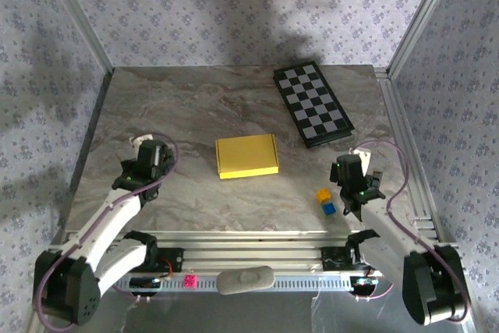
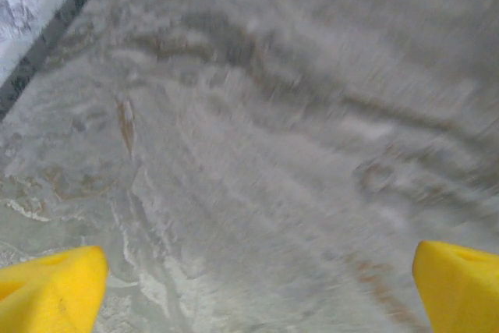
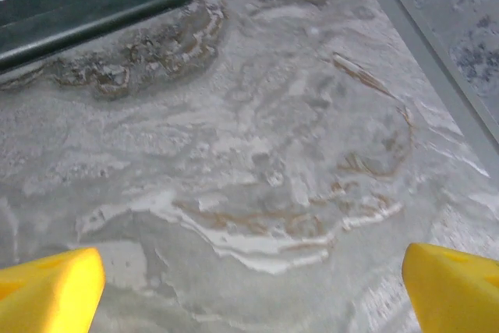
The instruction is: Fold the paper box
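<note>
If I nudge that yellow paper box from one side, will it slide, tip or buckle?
Probably slides: the paper box lies flat and low on the smooth marble-look table, so tipping seems unlikely. It looks like thin card, so likely light, and a pinch may dent it.

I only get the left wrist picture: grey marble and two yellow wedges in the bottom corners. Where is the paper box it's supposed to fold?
Observer: In the top camera the paper box lies in the middle of the table, a flat yellow rectangle with nothing touching it.
Operator: Is anything else lying about?
Observer: Yes, a black-and-white chequered board sits at the far right, beyond the box.
Operator: Anything smaller?
Observer: A small yellow cube and a blue cube sit close together near the front right of the table.
</note>
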Motion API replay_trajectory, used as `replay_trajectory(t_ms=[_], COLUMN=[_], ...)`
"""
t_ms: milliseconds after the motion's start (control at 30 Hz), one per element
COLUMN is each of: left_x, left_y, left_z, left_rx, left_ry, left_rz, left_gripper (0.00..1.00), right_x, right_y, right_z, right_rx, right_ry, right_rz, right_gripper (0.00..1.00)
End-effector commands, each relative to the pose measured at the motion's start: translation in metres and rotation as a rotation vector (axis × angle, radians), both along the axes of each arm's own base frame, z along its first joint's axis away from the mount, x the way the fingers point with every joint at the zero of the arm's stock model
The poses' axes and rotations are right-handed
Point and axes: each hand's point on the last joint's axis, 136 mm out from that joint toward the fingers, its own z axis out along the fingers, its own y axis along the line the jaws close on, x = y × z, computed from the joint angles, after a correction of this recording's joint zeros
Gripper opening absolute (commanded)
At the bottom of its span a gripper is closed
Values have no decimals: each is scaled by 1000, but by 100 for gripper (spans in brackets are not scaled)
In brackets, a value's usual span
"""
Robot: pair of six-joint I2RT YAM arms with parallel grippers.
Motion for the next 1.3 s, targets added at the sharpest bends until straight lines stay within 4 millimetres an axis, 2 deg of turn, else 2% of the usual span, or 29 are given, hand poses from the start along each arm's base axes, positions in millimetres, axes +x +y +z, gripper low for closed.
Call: replay_trajectory(t_ms=[0, 133, 167, 233, 367, 400, 533, 567, 600, 667, 833, 1267], left_x=[35, 64, 69, 83, 103, 105, 103, 105, 106, 116, 112, 112], left_y=[2, 4, 6, 11, 10, 8, 13, 14, 15, 14, 19, 20], left_z=[18, -1, -4, -4, 0, 2, -12, -13, -21, -19, -22, -22], left_rx=[48, -21, -37, -51, -34, -19, 4, 0, -23, -23, -74, -75], left_ry=[-150, -189, -213, -243, -286, -301, -439, -438, -342, -357, -337, -344], left_rz=[-83, -111, -109, -108, -174, -203, -194, -195, -186, -197, -191, -190], left_gripper=[100, 100, 100, 100, 100, 100, 100, 100, 100, 100, 100, 100], right_x=[51, 92, 99, 110, 107, 107, 117, 120, 119, 119, 119, 118], right_y=[11, 11, 11, 12, -4, -3, 4, 6, 7, 7, 7, 8], right_z=[37, 40, 39, 40, 16, 16, 9, 12, 11, 12, 12, 13], right_rx=[10, 44, 23, 2, 115, 127, 121, 95, 91, 89, 89, 69], right_ry=[-224, -305, -268, -304, -355, -357, -267, -276, -269, -271, -272, -282], right_rz=[86, 159, 194, 268, 246, 262, 287, 287, 289, 289, 289, 287], right_gripper=[100, 99, 99, 99, 100, 100, 100, 100, 100, 100, 100, 100])
